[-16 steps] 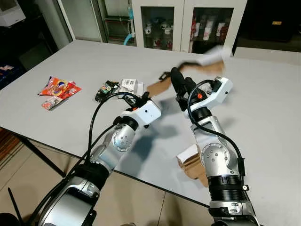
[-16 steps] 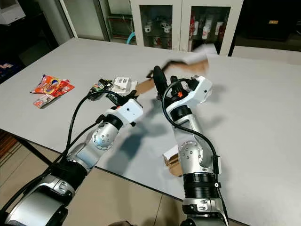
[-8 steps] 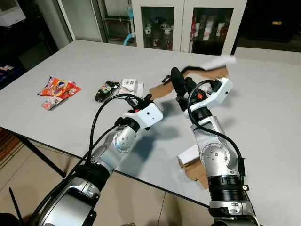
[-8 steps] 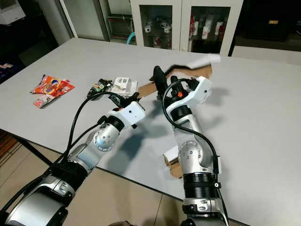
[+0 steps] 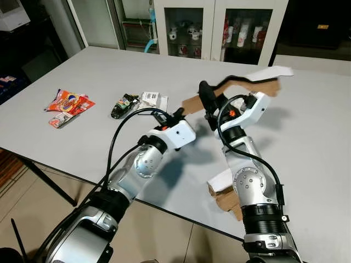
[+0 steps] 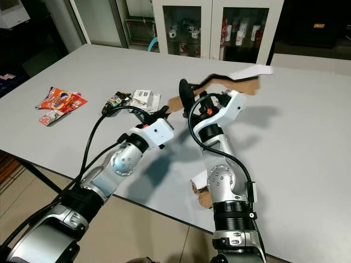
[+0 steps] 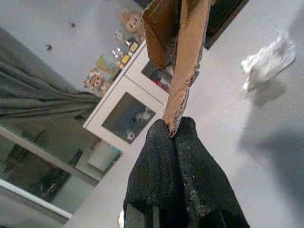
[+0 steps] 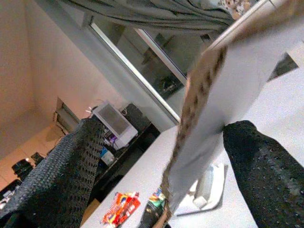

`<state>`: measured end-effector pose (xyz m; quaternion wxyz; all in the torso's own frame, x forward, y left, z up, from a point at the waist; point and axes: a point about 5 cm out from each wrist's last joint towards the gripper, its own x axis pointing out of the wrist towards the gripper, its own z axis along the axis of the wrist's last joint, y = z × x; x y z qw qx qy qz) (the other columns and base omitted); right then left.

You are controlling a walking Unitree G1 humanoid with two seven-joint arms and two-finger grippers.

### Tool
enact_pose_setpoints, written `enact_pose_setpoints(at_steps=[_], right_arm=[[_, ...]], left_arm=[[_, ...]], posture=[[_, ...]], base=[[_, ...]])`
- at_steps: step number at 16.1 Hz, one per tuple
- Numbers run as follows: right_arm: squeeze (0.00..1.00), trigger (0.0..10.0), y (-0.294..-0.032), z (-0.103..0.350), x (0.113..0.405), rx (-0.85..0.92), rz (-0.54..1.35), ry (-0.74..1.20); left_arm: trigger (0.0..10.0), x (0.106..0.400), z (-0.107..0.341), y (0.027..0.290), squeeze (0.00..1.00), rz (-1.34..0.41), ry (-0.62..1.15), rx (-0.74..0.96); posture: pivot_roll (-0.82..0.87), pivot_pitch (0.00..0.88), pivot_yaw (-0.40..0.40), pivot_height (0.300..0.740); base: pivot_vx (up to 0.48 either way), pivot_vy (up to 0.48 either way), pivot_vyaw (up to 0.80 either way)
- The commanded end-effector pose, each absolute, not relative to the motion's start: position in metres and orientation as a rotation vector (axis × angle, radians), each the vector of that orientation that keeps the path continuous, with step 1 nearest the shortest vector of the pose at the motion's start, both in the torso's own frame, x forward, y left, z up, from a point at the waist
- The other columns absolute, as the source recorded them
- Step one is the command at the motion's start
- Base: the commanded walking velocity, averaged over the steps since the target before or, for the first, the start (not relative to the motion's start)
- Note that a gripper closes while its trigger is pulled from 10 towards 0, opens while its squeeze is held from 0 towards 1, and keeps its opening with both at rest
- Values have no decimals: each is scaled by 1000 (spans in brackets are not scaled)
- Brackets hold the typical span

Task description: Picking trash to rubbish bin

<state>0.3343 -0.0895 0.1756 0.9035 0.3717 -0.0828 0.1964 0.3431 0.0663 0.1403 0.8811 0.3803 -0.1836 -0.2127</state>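
Cardboard has swung down and toward the robot's right since a second ago: the long torn strip of brown cardboard with a white face [image 5: 258, 76] now reaches further out over the grey tabletop [image 5: 82, 71], and its white end sits lower. Left gripper [image 7: 175, 124] has moved right a little.

Left gripper is pinched tight on the strip's near end [image 5: 189, 104], fingers closed with the cardboard edge between the tips. Right gripper [image 5: 219, 93] is spread wide, with one black finger [image 8: 71, 166] on either side of the strip; cannot tell if either pad touches it. Strip is off the table, held above its middle.

Other trash, placed from the strip:
- white printed paper packet [image 5: 152, 99], just to the left of the strip's near end, flat on the table
- dark green crumpled wrapper [image 5: 123, 105], next one further left
- red-orange snack wrapper [image 5: 68, 103], well to the left, near the table's left edge
- small brown-and-white cardboard box [image 5: 222, 189], at the near table edge, beside the right arm's elbow

White glass-door cabinet [image 5: 219, 27] stands behind the table's far edge.
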Motion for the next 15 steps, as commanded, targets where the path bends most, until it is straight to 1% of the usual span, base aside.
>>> enact_pose_setpoints(at_steps=[1, 6, 7, 8, 15], right_arm=[[0, 10000, -79, 178, 334, 786, 414, -167], [0, 10000, -81, 177, 335, 783, 394, -165], [0, 2078, -83, 177, 336, 778, 377, -171], [0, 0, -85, 176, 337, 772, 356, -174], [0, 0, -86, 174, 339, 759, 331, -162]], left_arm=[[10000, 341, 139, 66, 0, -468, -391, 808], [10000, 333, 137, 61, 0, -499, -419, 825], [10000, 332, 136, 60, 0, -505, -419, 830], [10000, 332, 136, 61, 0, -506, -420, 831], [10000, 331, 137, 60, 0, -506, -426, 835]], posture=[[34, 0, 101, 740], [41, 0, 94, 740], [42, 0, 93, 740], [43, 0, 92, 740], [49, 0, 90, 740]], base=[[0, 0, 0], [0, 0, 0], [0, 0, 0], [0, 0, 0], [0, 0, 0]])
